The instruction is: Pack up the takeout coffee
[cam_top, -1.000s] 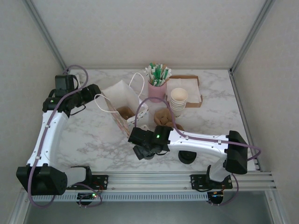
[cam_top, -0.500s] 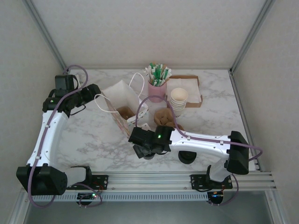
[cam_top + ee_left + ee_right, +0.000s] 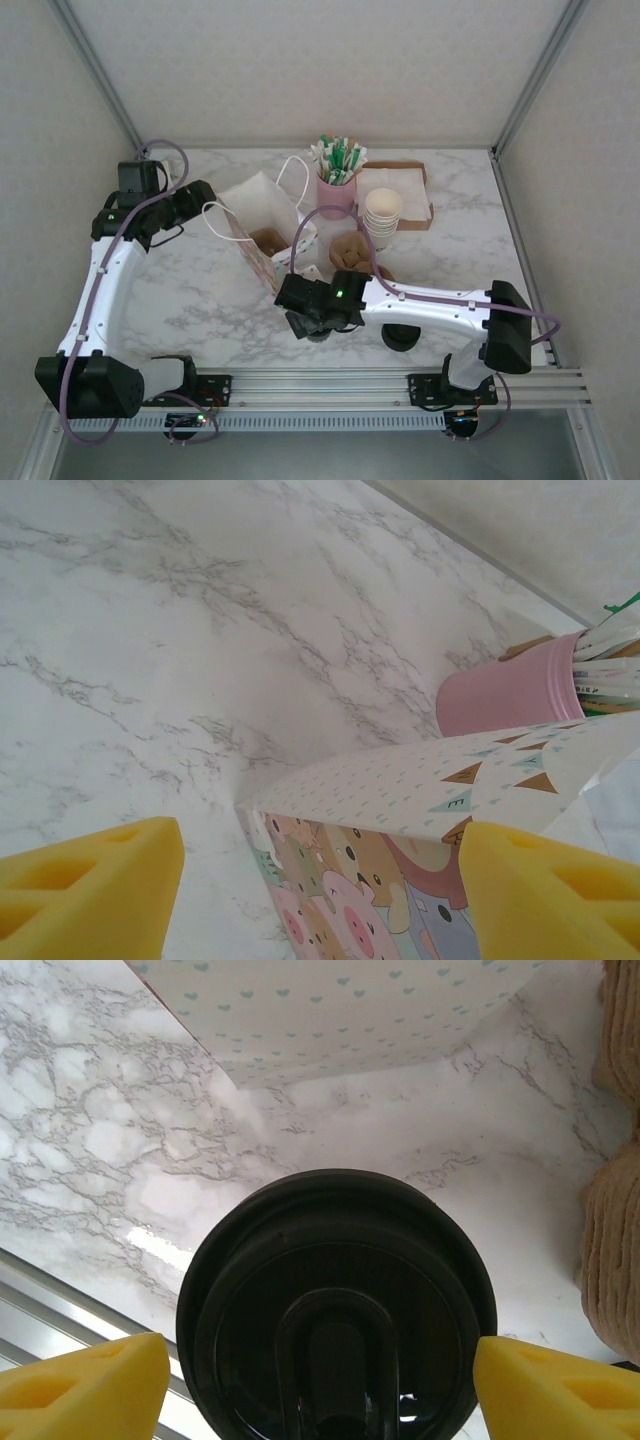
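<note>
The takeout coffee (image 3: 335,1260) stands upright close to the worktop's (image 3: 200,290) near edge, about midway along it. Its long axis is vertical and its black lid (image 3: 300,1220) faces straight up into the right wrist camera. The right hand (image 3: 320,1350) is directly above it, pointing down, with one yellow finger (image 3: 90,1380) on each side of the lid. The fingers are spread to about the lid's width. From this angle I cannot tell whether they already press on the cup or only straddle it, since the lid hides the cup wall. The white paper bag (image 3: 262,215) stands from the cup towards the far edge and a little towards the left edge. It is upright, and its open mouth is turned straight up. The right arm is much the nearer to the coffee, so the lift and the carry to the bag's mouth look like its work. The left hand (image 3: 320,860) is spread wide and holds nothing. It hangs at the bag's left side, with the printed bag wall just ahead of its fingers.
</note>
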Tool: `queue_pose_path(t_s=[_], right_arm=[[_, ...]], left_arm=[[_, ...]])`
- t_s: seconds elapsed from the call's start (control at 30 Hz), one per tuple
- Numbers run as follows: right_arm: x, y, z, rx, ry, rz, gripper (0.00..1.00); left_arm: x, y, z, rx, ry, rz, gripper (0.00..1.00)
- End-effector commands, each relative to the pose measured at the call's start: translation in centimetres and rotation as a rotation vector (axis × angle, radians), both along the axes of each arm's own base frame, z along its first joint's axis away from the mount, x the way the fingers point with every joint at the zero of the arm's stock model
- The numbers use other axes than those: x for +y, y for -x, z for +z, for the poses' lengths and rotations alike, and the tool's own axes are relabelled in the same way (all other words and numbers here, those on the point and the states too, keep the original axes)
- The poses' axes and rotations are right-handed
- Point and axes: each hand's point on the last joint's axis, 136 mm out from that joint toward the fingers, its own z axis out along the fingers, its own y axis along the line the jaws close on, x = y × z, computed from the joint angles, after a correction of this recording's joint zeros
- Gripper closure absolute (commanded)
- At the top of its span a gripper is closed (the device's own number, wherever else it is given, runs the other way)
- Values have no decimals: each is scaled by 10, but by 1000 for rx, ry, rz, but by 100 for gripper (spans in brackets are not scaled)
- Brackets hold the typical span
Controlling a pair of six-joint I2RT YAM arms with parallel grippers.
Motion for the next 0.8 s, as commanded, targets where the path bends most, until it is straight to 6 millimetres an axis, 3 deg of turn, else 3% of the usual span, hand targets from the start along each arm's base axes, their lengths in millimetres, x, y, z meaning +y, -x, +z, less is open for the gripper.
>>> queue_pose_path(t_s=[0.0, 0.3, 0.77], right_arm=[[-2, 4, -13, 2, 37, -6, 20], [-4, 5, -21, 6, 65, -6, 21], [-4, 2, 2, -52, 35, 8, 19]], left_arm=[[3, 1, -2, 1, 5, 13, 27], [3, 1, -2, 0, 6, 15, 27], [3, 1, -2, 1, 4, 15, 27]])
